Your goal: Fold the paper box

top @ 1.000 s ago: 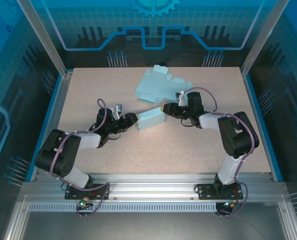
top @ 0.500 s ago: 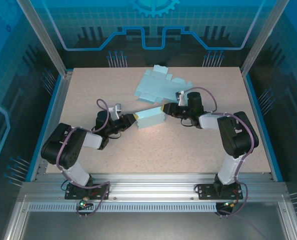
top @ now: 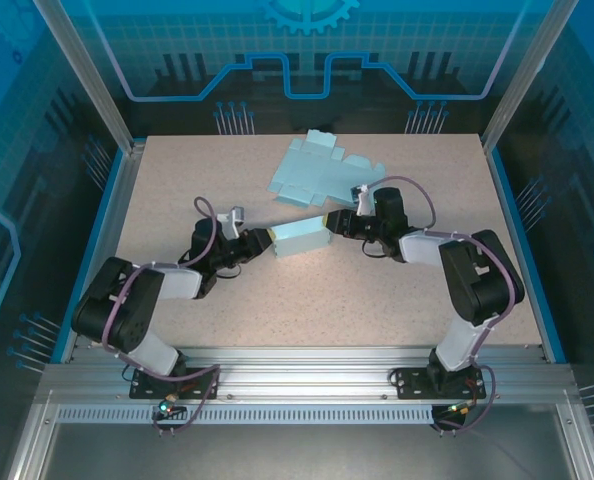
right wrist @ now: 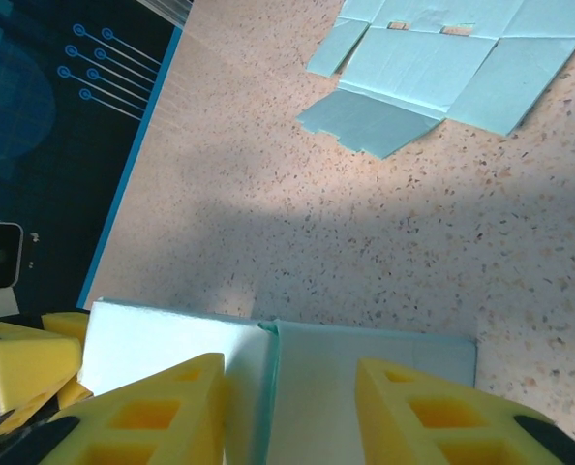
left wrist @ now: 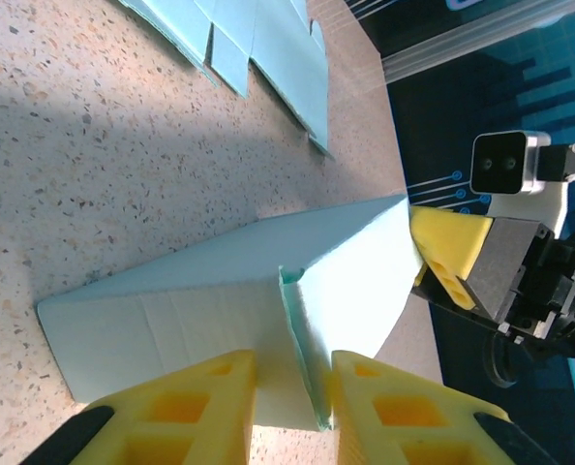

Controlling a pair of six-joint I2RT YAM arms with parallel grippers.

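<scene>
Inspection of the work surface found the paper box [top: 302,237], pale blue and partly folded into a closed wedge, lying near the centre of the speckled table [top: 397,300]. Its long axis ran roughly from 8 o'clock to 2 o'clock in the overhead view.

The left gripper [top: 269,238] was at the box's 8 o'clock end. In the left wrist view its two yellow fingers [left wrist: 186,412] stood close on either side of a thin upright flap edge at that end of the box. The jaws were part open, not clamped on that flap.

The right gripper [top: 328,219] met the box at the opposite, 2 o'clock end. In the right wrist view its yellow fingers [right wrist: 433,412] lay over the box's top face, one on each side of a fold seam, with a clear gap between them. The box face extended past both fingers. Whether the pads were pressing on the cardboard could not be told from that view.

A second sheet, a flat blank [top: 312,172] of the same pale blue card, lay unfolded on the table at about 12 o'clock from the box. It was near the box but apart from it, and neither gripper touched it.
</scene>
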